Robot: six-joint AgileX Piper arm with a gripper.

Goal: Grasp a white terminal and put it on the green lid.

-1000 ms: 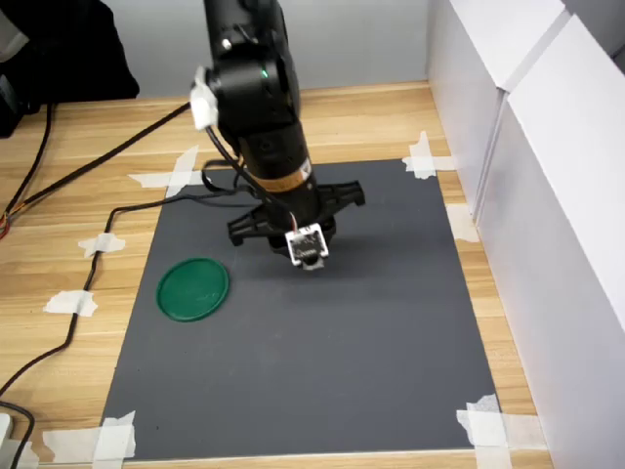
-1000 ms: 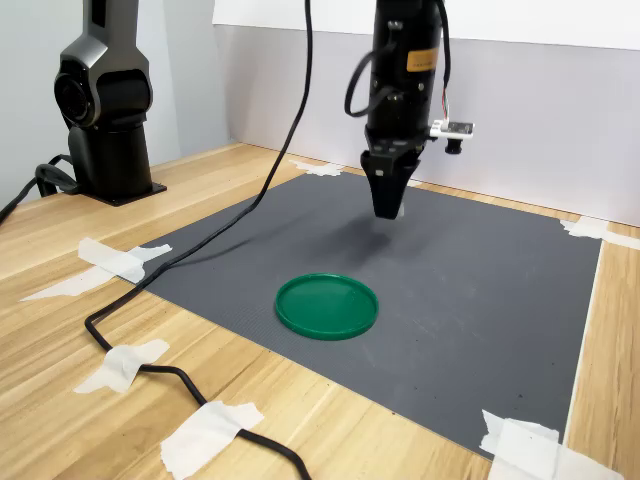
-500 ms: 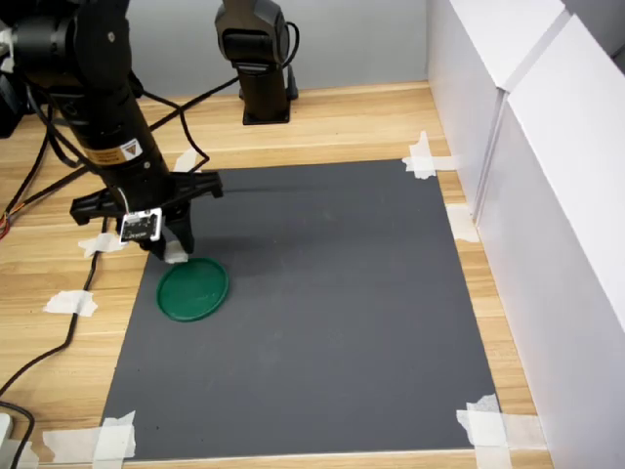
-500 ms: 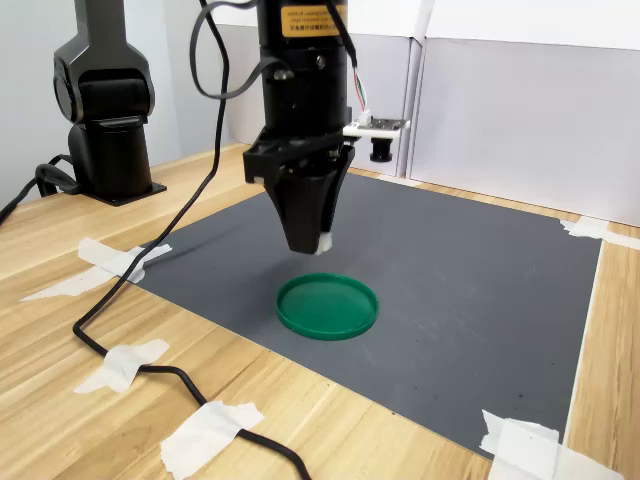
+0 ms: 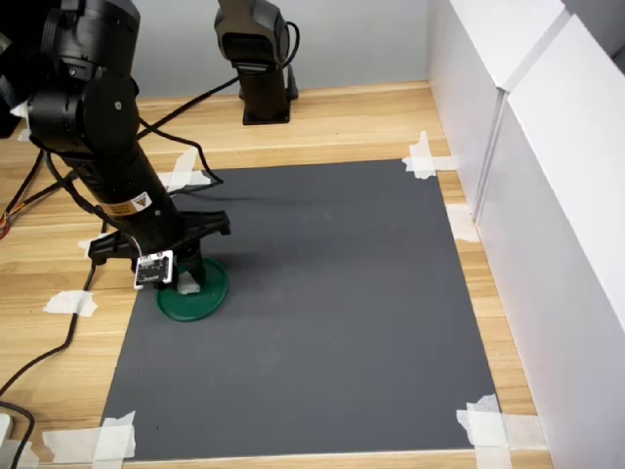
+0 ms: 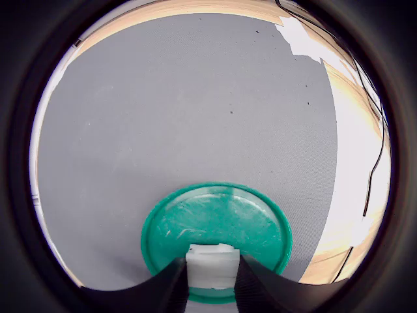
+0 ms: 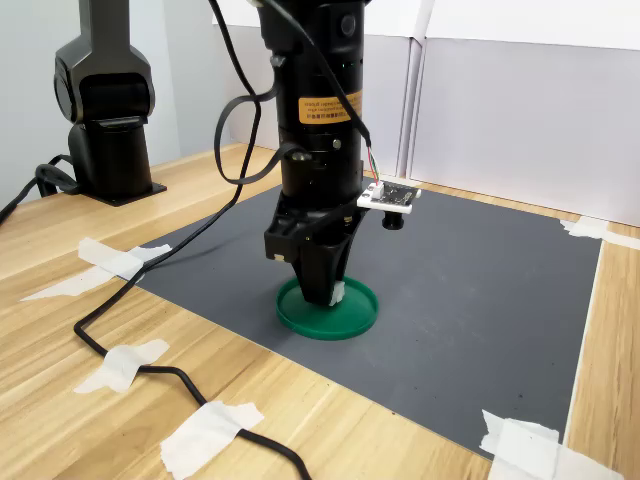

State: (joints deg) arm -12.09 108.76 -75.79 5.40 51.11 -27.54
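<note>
Glossy plastic green lid point(image 6: 218, 225), matt grey mat point(image 5: 332, 293)

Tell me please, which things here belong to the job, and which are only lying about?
Belong to the job:
- white terminal, held in the gripper
- green lid, directly beneath it

Only lying about:
- grey mat
- tape pieces
- black cable
- white boxes

A wooden table point(image 5: 352, 117) carries a taped-down grey mat point(image 5: 332, 322), white panels point(image 5: 547, 195) alongside.

The first exterior view looks steeply down on the mat point(image 5: 322, 313); the second exterior view sits low beside it; the wrist view peers closely down at the lid point(image 6: 218, 222).
</note>
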